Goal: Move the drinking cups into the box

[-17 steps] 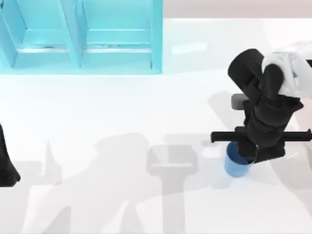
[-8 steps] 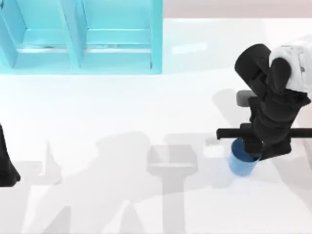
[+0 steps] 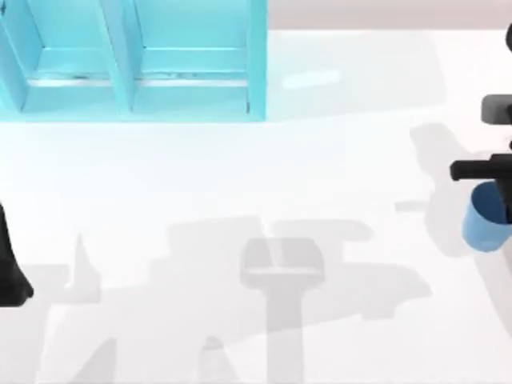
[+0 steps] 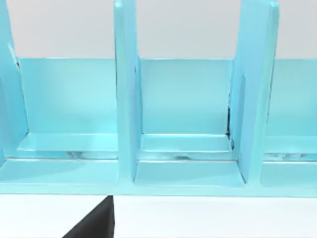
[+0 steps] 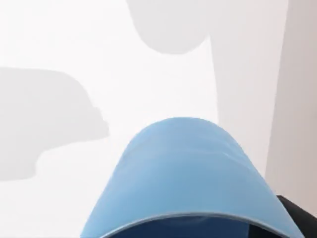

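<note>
Blue, the drinking cup (image 3: pixel 486 226) sits at the far right edge of the table (image 3: pixel 240 184), hanging under the right claw (image 3: pixel 494 192), which seems clamped on its rim from above; the right wrist view shows the cup (image 5: pixel 190 178) close under the camera with white table behind it, so I judge it lifted for carrying. The turquoise box (image 3: pixel 136 64) stands far left, well apart, its compartments (image 4: pixel 185 114) empty. The left arm (image 3: pixel 10 264) is parked at the left edge; its claw's opening I cannot tell.
</note>
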`<state>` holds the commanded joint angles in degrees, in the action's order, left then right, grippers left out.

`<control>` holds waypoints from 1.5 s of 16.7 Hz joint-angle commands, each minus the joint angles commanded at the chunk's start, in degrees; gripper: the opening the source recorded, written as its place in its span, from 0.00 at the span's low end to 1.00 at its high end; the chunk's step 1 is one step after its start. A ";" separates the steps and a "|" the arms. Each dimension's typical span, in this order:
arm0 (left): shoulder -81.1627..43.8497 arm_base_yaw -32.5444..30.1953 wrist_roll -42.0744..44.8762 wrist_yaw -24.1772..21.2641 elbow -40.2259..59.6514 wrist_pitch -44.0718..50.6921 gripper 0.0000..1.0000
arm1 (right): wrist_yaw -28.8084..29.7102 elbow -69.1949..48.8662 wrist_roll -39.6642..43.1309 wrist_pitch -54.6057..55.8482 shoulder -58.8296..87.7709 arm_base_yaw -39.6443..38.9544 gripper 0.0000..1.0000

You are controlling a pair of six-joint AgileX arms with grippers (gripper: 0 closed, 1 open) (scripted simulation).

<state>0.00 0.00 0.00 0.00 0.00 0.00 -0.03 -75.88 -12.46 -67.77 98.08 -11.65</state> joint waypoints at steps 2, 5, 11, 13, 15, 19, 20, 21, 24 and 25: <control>0.00 0.00 0.00 0.00 0.00 0.00 1.00 | 0.00 -0.73 1.84 -2.11 -1.42 1.80 0.00; 0.00 0.00 0.00 0.00 0.00 0.00 1.00 | 0.00 -0.79 2.02 -2.30 -1.58 1.98 0.00; 0.00 0.00 0.00 0.00 0.00 0.00 1.00 | -0.35 -5.75 8.46 -5.01 1.78 8.18 0.00; 0.00 0.00 0.00 0.00 0.00 0.00 1.00 | -0.60 -9.81 14.60 -7.16 4.01 14.14 0.00; 0.00 0.00 0.00 0.00 0.00 0.00 1.00 | -0.75 -14.13 21.96 -9.51 6.37 21.47 0.00; 0.00 0.00 0.00 0.00 0.00 0.00 1.00 | -1.15 -22.46 36.24 -13.67 10.44 36.29 0.00; 0.00 0.00 0.00 0.00 0.00 0.00 1.00 | -1.31 -24.06 38.81 -14.32 11.01 38.86 0.00; 0.00 0.00 0.00 0.00 0.00 0.00 1.00 | -1.46 -25.34 40.77 -14.78 11.40 40.83 0.00; 0.00 0.00 0.00 0.00 0.00 0.00 1.00 | -1.67 -26.83 43.01 -15.27 11.76 43.07 0.00; 0.00 0.00 0.00 0.00 0.00 0.00 1.00 | -1.67 -26.83 43.01 -15.27 11.76 43.07 0.00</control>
<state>0.00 0.00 0.00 0.00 0.00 0.00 -1.70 -102.71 30.54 -83.03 109.84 31.42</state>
